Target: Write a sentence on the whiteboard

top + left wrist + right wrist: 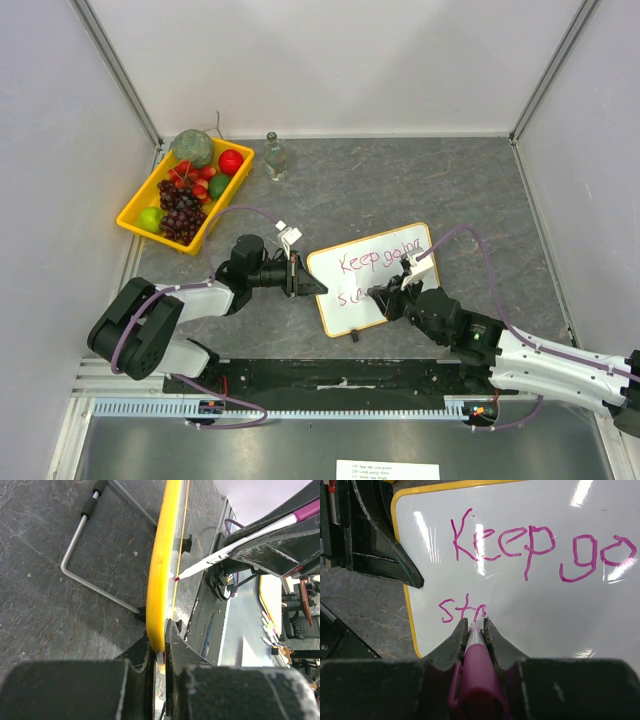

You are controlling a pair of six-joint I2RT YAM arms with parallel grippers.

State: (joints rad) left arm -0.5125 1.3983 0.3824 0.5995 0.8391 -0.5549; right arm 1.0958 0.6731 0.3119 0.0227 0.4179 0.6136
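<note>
Lying by the counter's near edge, the board [350, 282] is being held at its left edge by the left gripper [312, 282]. Left wrist: jaws are pinching its yellow frame. Right wrist: the right gripper [475, 623] is clamping a pen [477, 680], tip at "str"; blank board is lying rightward, along its long axis.

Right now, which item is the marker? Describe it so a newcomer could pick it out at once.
Find the yellow-framed whiteboard on the grey table. Above its lower line of pink lettering, the right arm's fingers clamp the marker. It is the only slim pen in view, pink-bodied with a white front end.
</note>
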